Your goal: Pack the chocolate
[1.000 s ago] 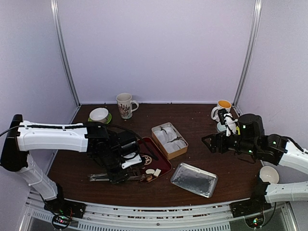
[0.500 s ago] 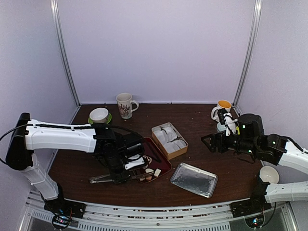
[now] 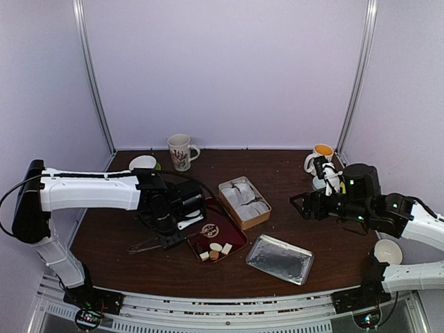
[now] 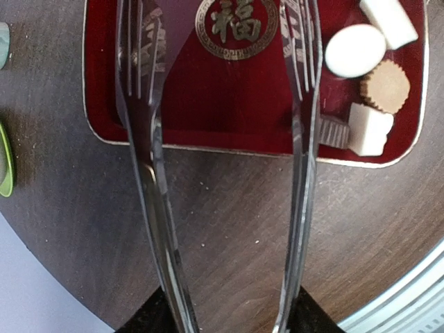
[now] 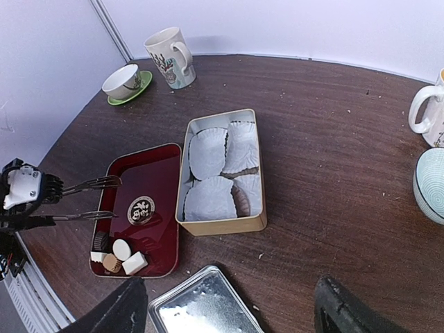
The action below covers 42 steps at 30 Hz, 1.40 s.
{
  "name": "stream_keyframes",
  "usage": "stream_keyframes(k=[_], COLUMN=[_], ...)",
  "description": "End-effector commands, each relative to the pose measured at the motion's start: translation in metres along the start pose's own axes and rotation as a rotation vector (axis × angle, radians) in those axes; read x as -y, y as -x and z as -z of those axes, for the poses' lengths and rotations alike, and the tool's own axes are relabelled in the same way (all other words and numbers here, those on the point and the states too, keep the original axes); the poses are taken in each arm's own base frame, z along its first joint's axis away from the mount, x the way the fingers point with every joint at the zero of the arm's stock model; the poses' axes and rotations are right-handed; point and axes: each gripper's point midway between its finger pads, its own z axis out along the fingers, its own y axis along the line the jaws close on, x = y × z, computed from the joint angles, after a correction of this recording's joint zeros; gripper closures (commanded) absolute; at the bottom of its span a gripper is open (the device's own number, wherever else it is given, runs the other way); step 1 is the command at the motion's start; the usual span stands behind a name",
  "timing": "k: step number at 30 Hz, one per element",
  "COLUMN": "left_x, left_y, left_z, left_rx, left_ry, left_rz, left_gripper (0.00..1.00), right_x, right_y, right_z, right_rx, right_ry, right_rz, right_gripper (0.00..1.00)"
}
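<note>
Now, pick-up step. Your left gripper [image 5: 35, 201] holds tongs [image 4: 146, 139], tips apart over red tray [image 4: 208, 97]. Right gripper [image 3: 298, 206] open, empty. Next: close tips on one chocolate [image 4: 355, 50], near end.

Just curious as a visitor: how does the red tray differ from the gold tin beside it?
The red tray is shallow; the gold tin has taller walls. The tray holds a few small chocolates at one end; the tin holds white paper cups. The tray bears a round emblem; the tin shows none. Both are rectangular, on the table.
</note>
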Motion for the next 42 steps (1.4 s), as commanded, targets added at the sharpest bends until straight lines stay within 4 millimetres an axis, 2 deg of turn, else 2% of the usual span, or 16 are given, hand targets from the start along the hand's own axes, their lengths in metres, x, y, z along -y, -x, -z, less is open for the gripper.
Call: stream_keyframes(k=[1, 3, 6, 10, 16, 21, 32, 36, 42], left_x=[0.008, 0.020, 0.031, 0.044, 0.055, 0.047, 0.050, 0.051, 0.053], left_y=[0.025, 0.032, 0.032, 0.020, 0.007, 0.005, 0.000, 0.015, 0.035], left_z=[0.038, 0.051, 0.055, 0.043, 0.030, 0.027, 0.008, 0.021, 0.043], left_rx=[0.138, 0.196, 0.205, 0.112, 0.005, -0.037, -0.093, 0.017, 0.177], left_ry=[-0.097, -0.164, -0.222, -0.250, -0.245, -0.169, -0.155, -0.174, -0.213], left_rz=[0.012, -0.019, -0.049, -0.098, -0.167, -0.190, -0.187, -0.160, -0.128], left_gripper=[0.46, 0.46, 0.46, 0.46, 0.46, 0.46, 0.46, 0.46, 0.46], right_x=[-0.004, -0.005, -0.006, -0.006, -0.006, -0.006, -0.005, -0.021, -0.061], right_y=[0.006, 0.007, 0.008, 0.008, 0.007, 0.006, 0.002, -0.005, -0.021], right_z=[0.001, 0.002, 0.002, 0.001, 0.000, 0.000, -0.002, -0.007, -0.019], right_rx=[0.014, 0.017, 0.017, 0.014, 0.012, 0.009, 0.005, -0.023, -0.082], right_ry=[0.019, 0.022, 0.023, 0.026, 0.026, 0.025, 0.029, 0.116, 0.329], right_rz=[-0.021, -0.022, -0.023, -0.021, -0.020, -0.019, -0.021, -0.023, -0.091], right_gripper=[0.17, 0.17, 0.17, 0.17, 0.17, 0.17, 0.17, 0.17, 0.18])
